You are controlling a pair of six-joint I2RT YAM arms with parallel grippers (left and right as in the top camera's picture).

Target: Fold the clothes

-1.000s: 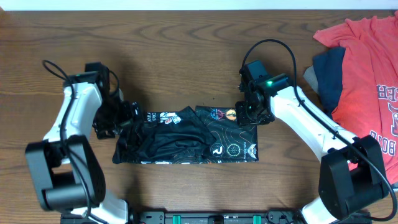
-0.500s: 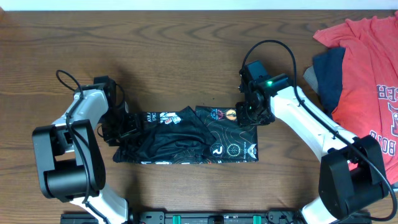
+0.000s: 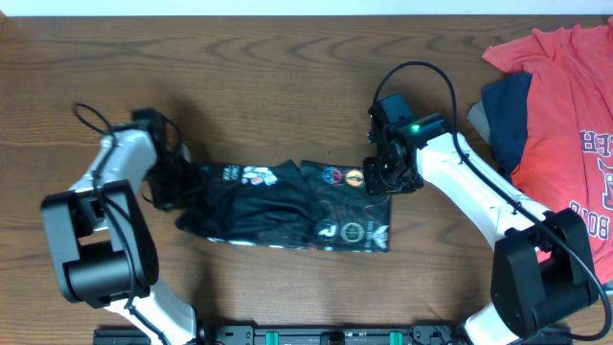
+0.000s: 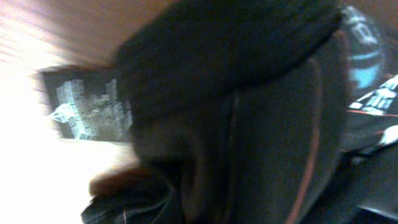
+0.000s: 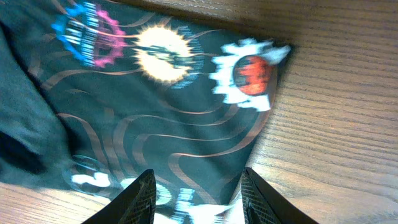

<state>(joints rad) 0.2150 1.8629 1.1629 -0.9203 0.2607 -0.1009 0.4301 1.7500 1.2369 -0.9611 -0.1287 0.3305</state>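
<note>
The clothes, a black jersey with red-orange contour lines and small logos, lies bunched across the middle of the table. My left gripper is at its left end, shut on the fabric. Dark jersey cloth fills the left wrist view and hides the fingers. My right gripper hovers over the jersey's upper right corner. In the right wrist view it is open, its two fingers astride the printed jersey near the right edge, holding nothing.
A red T-shirt with navy lettering lies at the far right of the wooden table, over a plain navy garment. Both arms' cables loop above the jersey.
My left gripper has gone from open to shut on the jersey's left end. The jersey has shifted and its lower edge now slants. The right arm has not moved.
</note>
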